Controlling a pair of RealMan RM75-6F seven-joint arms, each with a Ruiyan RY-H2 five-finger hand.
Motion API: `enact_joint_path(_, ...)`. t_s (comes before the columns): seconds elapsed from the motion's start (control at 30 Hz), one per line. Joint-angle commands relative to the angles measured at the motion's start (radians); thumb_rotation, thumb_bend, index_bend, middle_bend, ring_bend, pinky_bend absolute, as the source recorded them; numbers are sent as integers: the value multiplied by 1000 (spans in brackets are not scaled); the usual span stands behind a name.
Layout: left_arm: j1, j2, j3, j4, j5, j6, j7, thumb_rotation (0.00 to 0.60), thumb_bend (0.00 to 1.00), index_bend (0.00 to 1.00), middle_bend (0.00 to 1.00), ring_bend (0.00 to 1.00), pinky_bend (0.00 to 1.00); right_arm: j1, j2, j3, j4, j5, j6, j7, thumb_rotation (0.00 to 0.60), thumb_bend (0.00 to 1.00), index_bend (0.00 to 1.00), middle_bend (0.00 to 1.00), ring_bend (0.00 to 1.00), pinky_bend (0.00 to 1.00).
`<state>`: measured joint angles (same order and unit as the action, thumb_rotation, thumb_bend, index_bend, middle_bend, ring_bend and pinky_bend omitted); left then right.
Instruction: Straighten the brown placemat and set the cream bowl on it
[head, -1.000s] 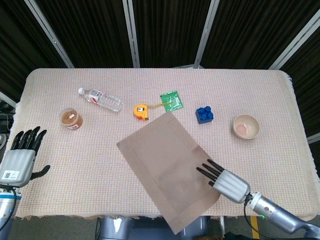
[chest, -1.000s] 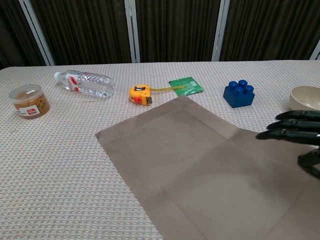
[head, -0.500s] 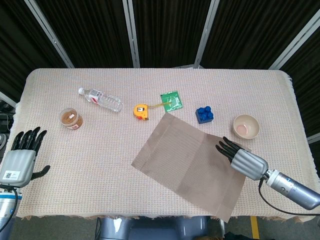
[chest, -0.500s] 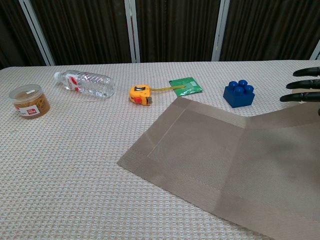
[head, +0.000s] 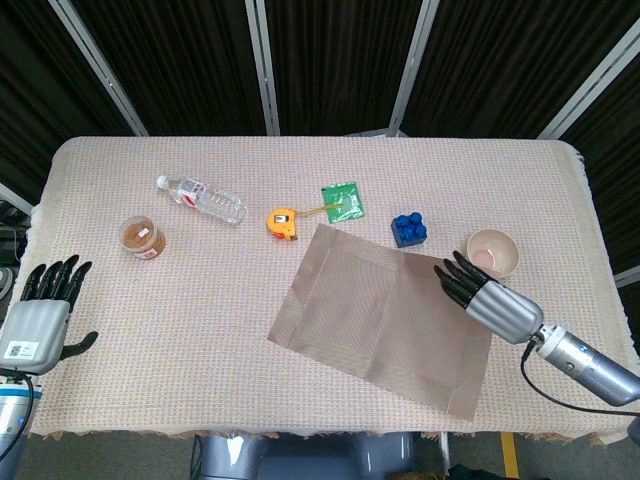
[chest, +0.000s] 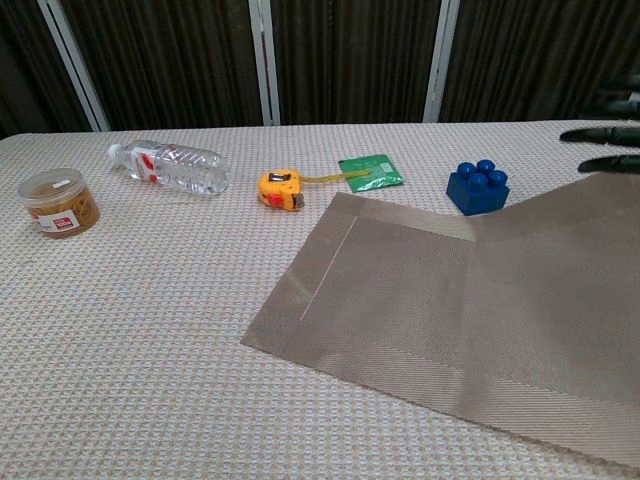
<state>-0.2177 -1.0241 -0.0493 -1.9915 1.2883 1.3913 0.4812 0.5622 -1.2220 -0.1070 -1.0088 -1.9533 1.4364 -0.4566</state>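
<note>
The brown placemat (head: 375, 315) (chest: 430, 300) lies right of the table's centre, slightly skewed. Its far right corner is lifted off the cloth. My right hand (head: 487, 298) holds that corner, with dark fingertips (chest: 600, 134) showing above the raised edge in the chest view. The cream bowl (head: 492, 250) stands just beyond the hand, close to its fingers; the raised mat hides it in the chest view. My left hand (head: 40, 312) hovers at the table's left front edge, fingers spread, holding nothing.
Along the far side of the mat sit a blue block (head: 409, 229) (chest: 478, 186), a green packet (head: 342, 200), and a yellow tape measure (head: 283, 222). A water bottle (head: 202, 199) and a brown jar (head: 142, 238) lie to the left.
My right hand has moved away from me and rightward toward the bowl, swinging the mat round with it. The mat no longer overhangs the front edge. The left hand has stayed still.
</note>
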Motion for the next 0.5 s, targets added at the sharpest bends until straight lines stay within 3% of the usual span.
enact_joint_path(0.03, -7, -11, 5, 12, 14, -12, 1, 600, 230, 0, 0, 0, 0, -131, 18, 63, -150, 147, 126, 100, 600, 10, 0, 0, 0, 0)
enact_joint_path(0.23, -30, -72, 18, 83, 111, -30, -31, 600, 239, 0, 0, 0, 0, -261, 93, 95, -419, 305, 215, 259, 600, 8, 0, 0, 0, 0)
enact_joint_path(0.5, -106, -173, 24, 181, 244, -107, -94, 600, 243, 0, 0, 0, 0, -339, 125, 108, -590, 426, 220, 366, 600, 8, 0, 0, 0, 0)
